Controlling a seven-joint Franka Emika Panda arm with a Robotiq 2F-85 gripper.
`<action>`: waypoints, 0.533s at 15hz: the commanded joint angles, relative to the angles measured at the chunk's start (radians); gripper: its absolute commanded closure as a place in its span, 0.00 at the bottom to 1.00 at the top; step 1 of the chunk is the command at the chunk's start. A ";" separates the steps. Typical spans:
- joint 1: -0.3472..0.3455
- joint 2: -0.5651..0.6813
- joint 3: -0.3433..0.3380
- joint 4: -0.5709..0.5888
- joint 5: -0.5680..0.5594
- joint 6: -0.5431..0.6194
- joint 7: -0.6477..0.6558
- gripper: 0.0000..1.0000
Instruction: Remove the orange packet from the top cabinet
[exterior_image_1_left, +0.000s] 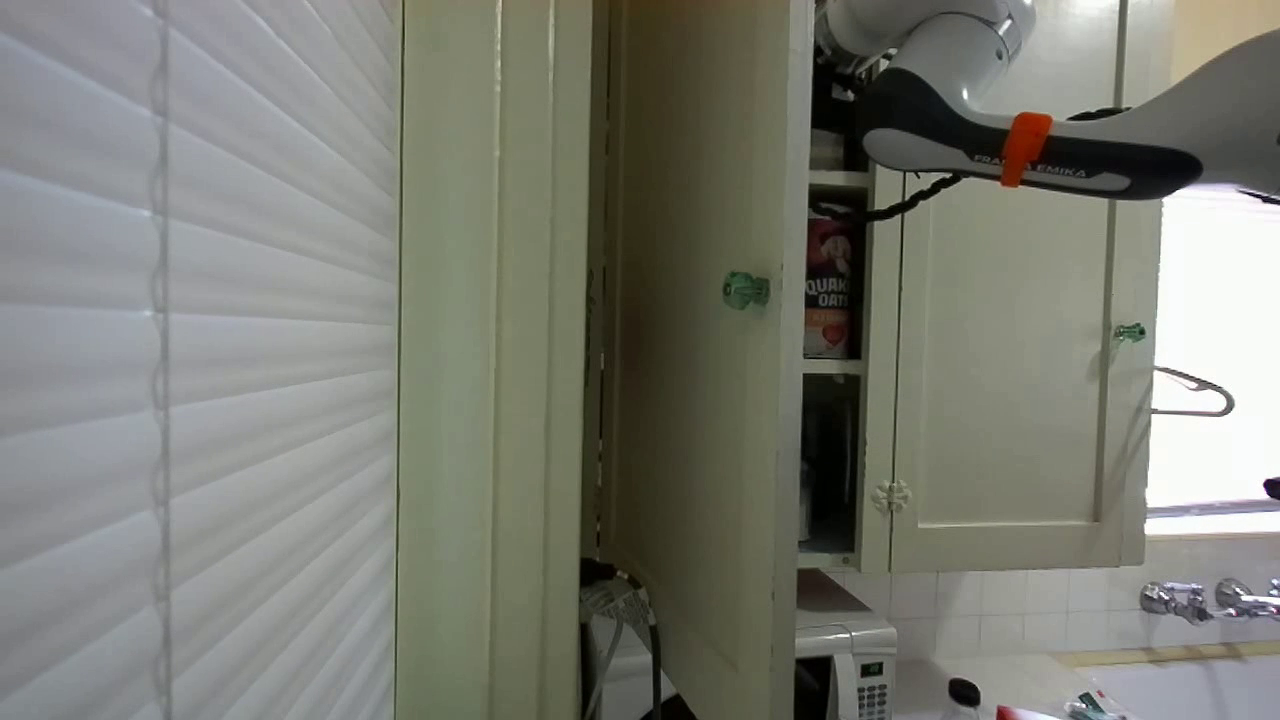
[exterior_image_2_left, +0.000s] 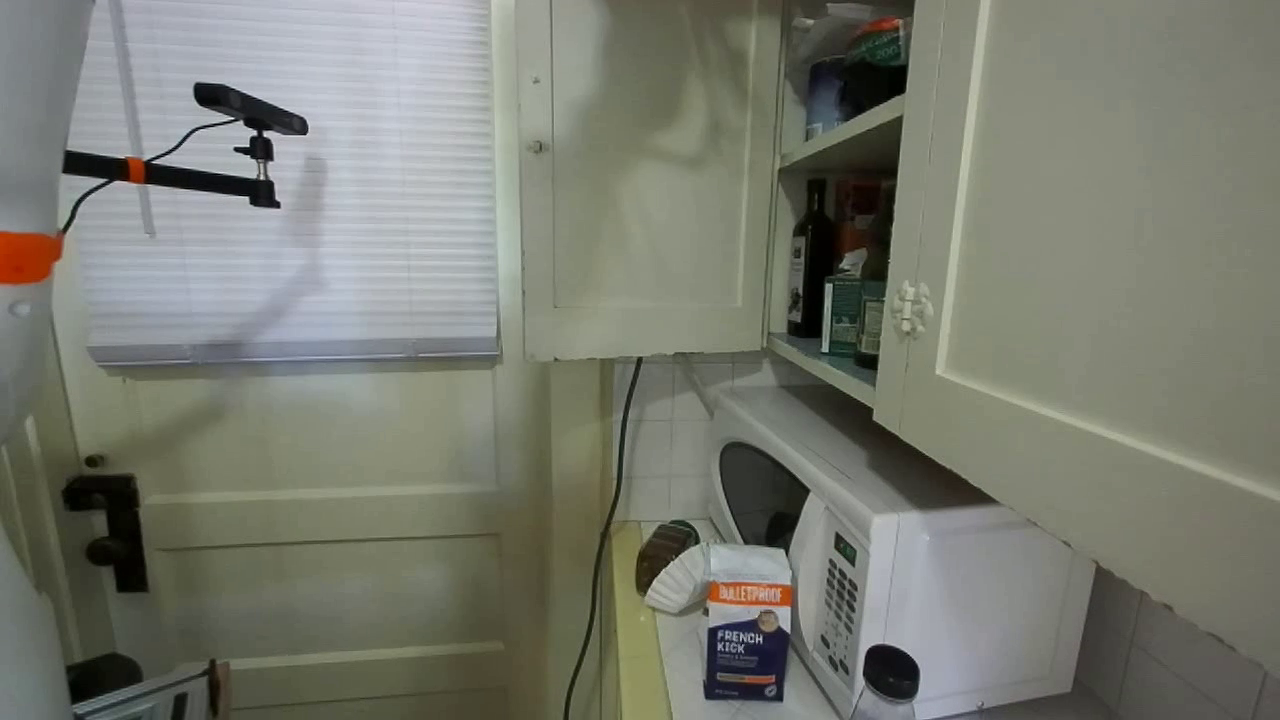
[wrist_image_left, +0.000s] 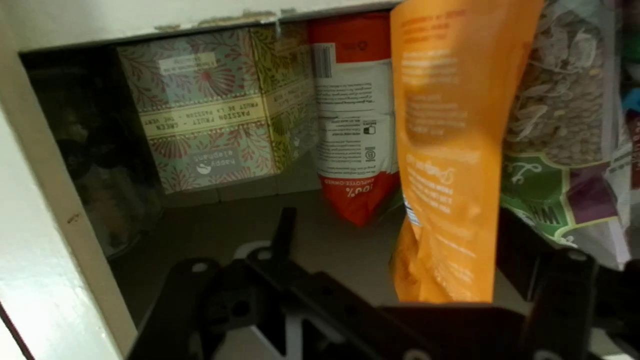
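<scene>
Gripper (wrist_image_left: 399, 222) was spread, nothing pinched; in wrist view orange packet (wrist_image_left: 450, 150) stood between jaws, long axis upright, nearer right jaw.

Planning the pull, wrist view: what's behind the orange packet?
A red-and-white printed package and a clear-windowed bag show partly, past opposite edges of the orange packet. Whatever sits directly behind its middle is covered.

A Bulletproof bag (exterior_image_2_left: 747, 645) stands near a white microwave (exterior_image_2_left: 985, 610); blinds (exterior_image_2_left: 400, 200) hang on a door (exterior_image_2_left: 330, 575)
</scene>
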 joint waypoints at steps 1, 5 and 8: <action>0.002 0.013 0.005 0.016 -0.017 0.089 0.017 0.30; 0.002 0.015 0.000 0.021 -0.030 0.171 0.021 0.63; 0.003 0.012 -0.007 0.018 -0.047 0.198 0.034 0.85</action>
